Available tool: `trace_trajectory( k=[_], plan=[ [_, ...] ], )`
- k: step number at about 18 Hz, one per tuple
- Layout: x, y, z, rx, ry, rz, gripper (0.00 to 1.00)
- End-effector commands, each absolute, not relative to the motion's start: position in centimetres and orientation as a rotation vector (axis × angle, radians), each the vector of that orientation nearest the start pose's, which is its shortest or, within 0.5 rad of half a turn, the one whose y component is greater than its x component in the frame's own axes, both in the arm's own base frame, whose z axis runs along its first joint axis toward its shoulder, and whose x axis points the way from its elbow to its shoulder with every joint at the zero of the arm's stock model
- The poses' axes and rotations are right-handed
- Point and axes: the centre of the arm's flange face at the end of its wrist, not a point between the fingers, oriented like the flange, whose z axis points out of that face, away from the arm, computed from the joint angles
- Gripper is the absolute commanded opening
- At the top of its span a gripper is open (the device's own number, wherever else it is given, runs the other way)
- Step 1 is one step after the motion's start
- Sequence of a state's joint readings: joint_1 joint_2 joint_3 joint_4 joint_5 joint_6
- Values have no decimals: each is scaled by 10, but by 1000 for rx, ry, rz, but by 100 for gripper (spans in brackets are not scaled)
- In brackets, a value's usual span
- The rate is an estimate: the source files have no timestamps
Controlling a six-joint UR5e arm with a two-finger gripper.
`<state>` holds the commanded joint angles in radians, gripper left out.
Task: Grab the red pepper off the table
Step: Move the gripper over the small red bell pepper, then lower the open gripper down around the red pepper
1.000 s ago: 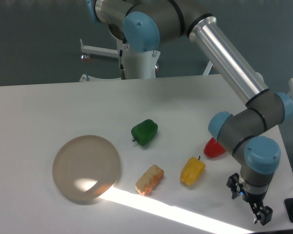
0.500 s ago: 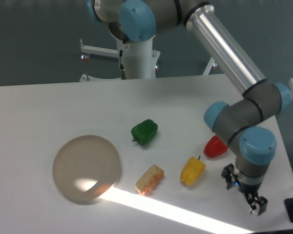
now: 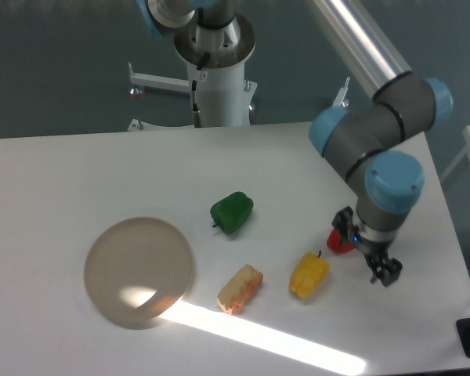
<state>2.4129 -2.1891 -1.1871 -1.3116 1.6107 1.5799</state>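
Observation:
The red pepper (image 3: pixel 338 242) lies on the white table (image 3: pixel 78 172) at the right, and only its left part shows. My gripper (image 3: pixel 366 249) hangs in front of it, pointing down, open and empty. One fingertip (image 3: pixel 345 222) overlaps the pepper's upper right; the other (image 3: pixel 388 272) is off to its lower right. I cannot tell how far above the table the gripper is.
A yellow pepper (image 3: pixel 309 274) lies just left of the gripper. A green pepper (image 3: pixel 232 211) is mid-table. A tan crusty food piece (image 3: pixel 240 288) and a round beige plate (image 3: pixel 139 271) lie to the left. The arm's base column (image 3: pixel 219 78) stands at the back.
The gripper has moved up and left from near the table's front right edge to the red pepper, now covering most of it. Its jaws stay open. No object moved.

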Motion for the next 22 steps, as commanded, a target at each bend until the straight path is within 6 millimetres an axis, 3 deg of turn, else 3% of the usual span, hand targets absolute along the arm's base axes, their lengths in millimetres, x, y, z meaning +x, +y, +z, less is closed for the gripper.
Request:
trace_trajectory(
  k=[5,17,22],
  plan=[
    [-459,554,309,-2948,1186,34,100],
    [-449,556,283,-2941,1175,81,100],
    [-444,549,264,-2964,1195,129,100]
  ],
)
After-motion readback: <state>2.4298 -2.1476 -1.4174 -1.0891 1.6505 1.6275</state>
